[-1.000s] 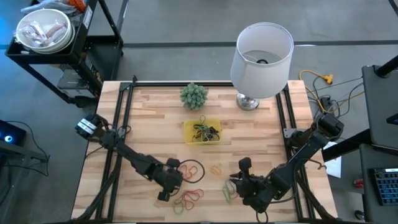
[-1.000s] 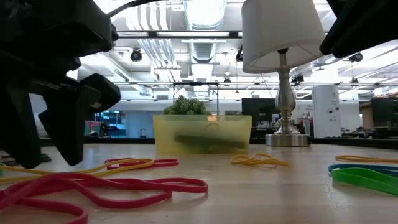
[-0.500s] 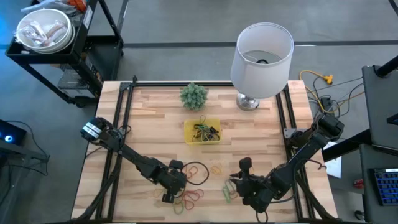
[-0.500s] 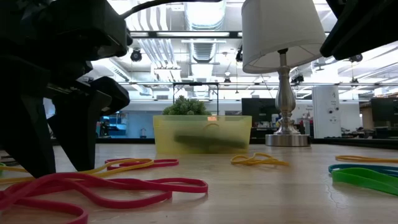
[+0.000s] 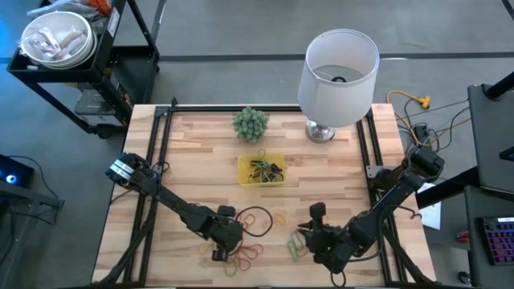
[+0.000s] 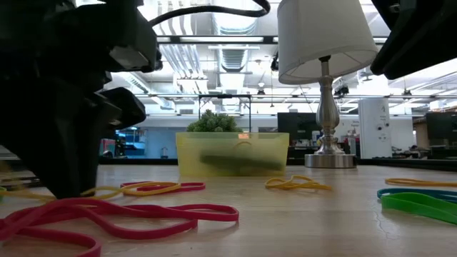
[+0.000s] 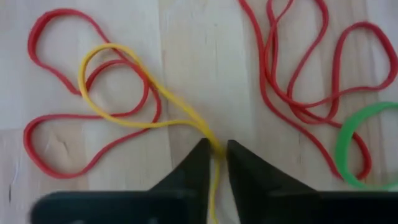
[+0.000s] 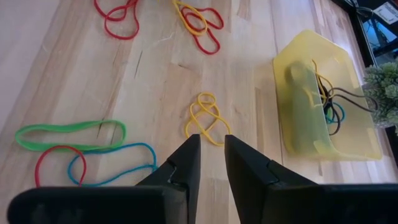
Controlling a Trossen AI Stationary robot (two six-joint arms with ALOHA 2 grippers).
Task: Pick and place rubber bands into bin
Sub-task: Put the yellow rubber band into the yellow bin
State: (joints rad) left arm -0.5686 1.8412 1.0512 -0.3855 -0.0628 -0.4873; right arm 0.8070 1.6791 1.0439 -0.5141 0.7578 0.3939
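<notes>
You have a wooden table (image 5: 193, 144) with a white lamp (image 5: 338, 68) and a small green plant (image 5: 250, 123) at the far side. The yellow bin (image 5: 261, 170) sits in the middle of the table, just in front of the plant, and it already holds several bands in a dark tangle.

Both arms are low at the near side. The left gripper (image 5: 220, 250) is down on the table among the loose rubber bands. In the left wrist view its fingers stand almost together, with a yellow band (image 7: 127, 84) running between the tips, so it seems clamped on this band. This yellow band lies across a red band (image 7: 68, 127); more red loops (image 7: 298, 74) and a green band (image 7: 351, 146) are beside it.

The right gripper (image 5: 316, 239) is near a green, blue and red group (image 8: 81, 152), with a yellow band (image 8: 205, 119) in front of it. Its fingers are a little apart and I see nothing between them.

I judge that the step in hand is the pick of the yellow band. The next move calls for a slow lift, so you can see whether the red band comes up also, and then a carry over the bin.
</notes>
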